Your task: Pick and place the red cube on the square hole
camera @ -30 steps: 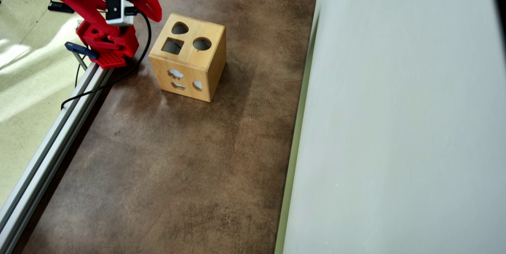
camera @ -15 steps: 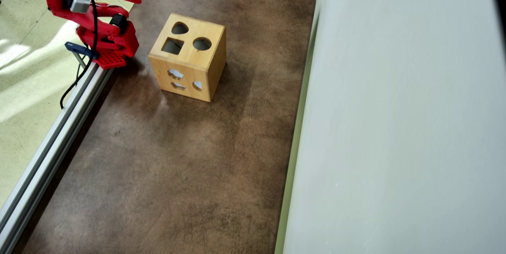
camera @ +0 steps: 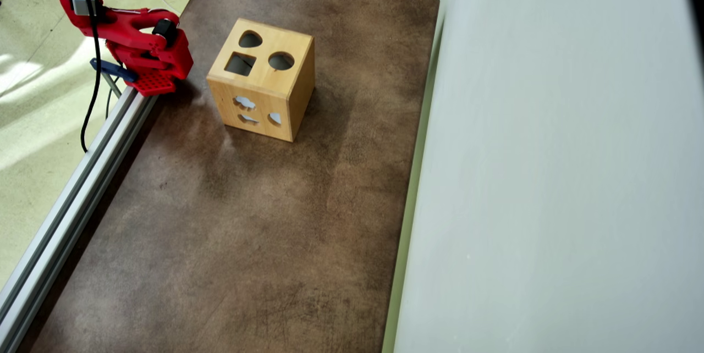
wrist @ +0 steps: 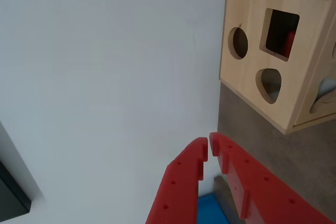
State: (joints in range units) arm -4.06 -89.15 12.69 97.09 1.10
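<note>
The red gripper has its fingertips nearly together, gripping nothing. In the wrist view a sliver of the red cube shows inside the square hole of the wooden box. The box stands near the table's far end, with open brown surface all around it and the arm's base at the left edge.

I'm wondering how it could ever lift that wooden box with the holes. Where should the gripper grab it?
The wooden box looks too broad to straddle and sits upright, holed face up. So probably pinch its top rim beside the square hole, coming straight down: one finger inside the hole, one outside on the side wall.
</note>
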